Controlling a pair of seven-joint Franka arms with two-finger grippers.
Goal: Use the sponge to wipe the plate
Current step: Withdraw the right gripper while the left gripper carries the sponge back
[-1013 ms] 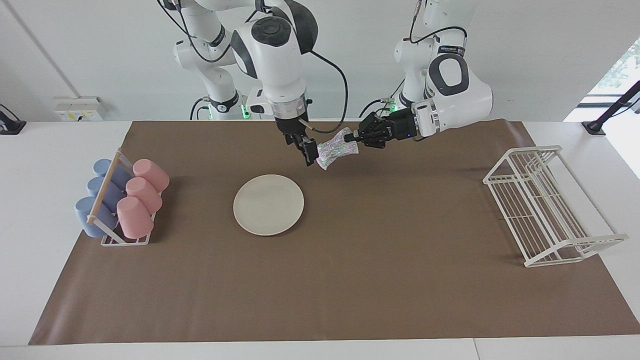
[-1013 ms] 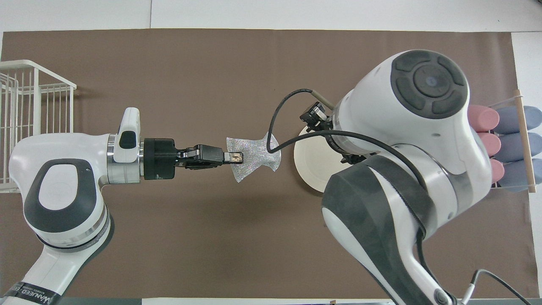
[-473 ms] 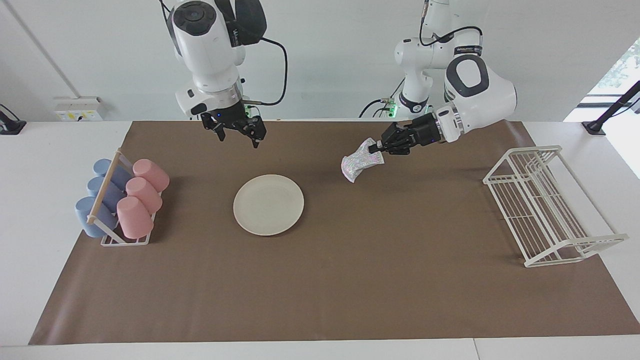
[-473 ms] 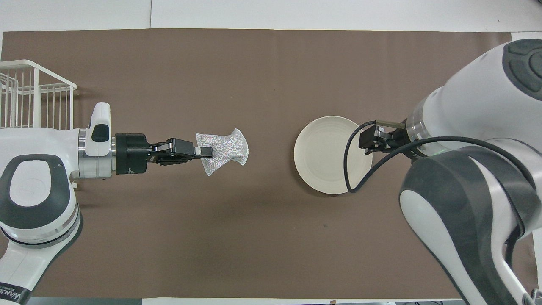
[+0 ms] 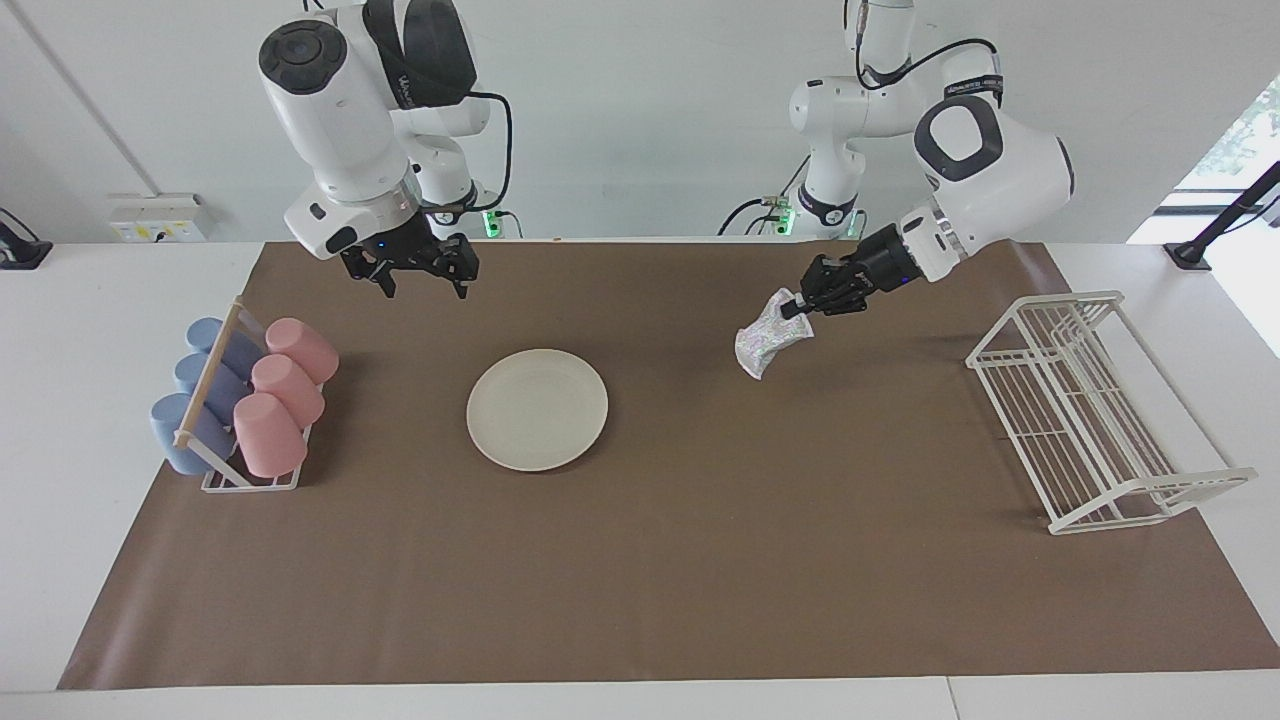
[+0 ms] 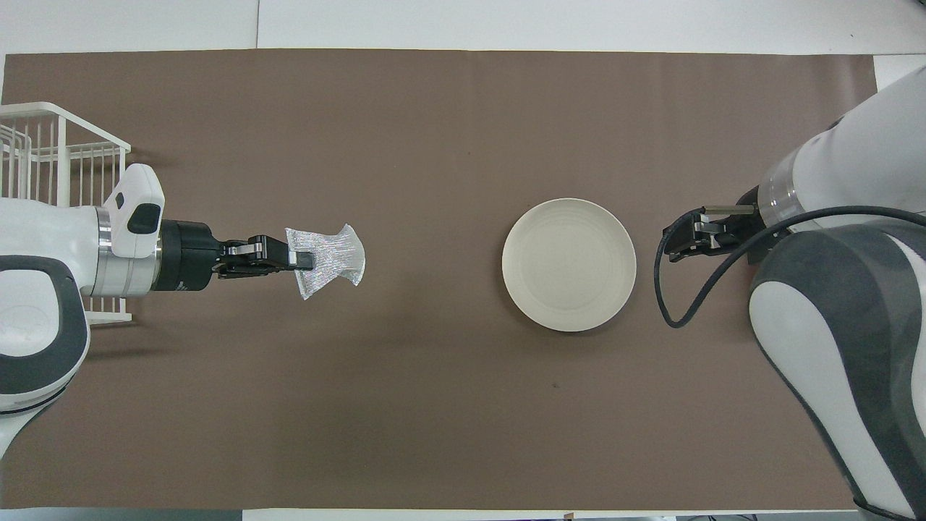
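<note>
My left gripper (image 5: 795, 308) is up in the air over the brown mat (image 5: 700, 560), clamped on one edge of the sponge (image 5: 763, 340). The sponge hangs off my fingertips, flared out wide at its free end and pinched narrow in its middle; seen from overhead it fans out ahead of my fingers (image 6: 300, 257) toward the plate. It touches nothing but my fingers. The plate (image 5: 537, 408) lies flat on the mat, well apart from this gripper, toward the right arm's end of the table. Its face is bare and plain cream.

My right gripper (image 5: 425, 280) hangs in the air over the mat, fingers spread apart and holding nothing. It sits off the plate's rim, between the plate and the cup holder (image 5: 222, 470), clear of both. In the overhead view the plate (image 6: 569, 264) shows whole, with this gripper (image 6: 680, 242) just beside its edge.

The cup holder stands at the right arm's end of the mat, carrying three pink cups (image 5: 283, 385) and three blue cups (image 5: 196, 395) lying tilted in two rows. A white wire rack (image 5: 1095, 410) stands at the left arm's end, beside my left arm and well apart from the sponge.
</note>
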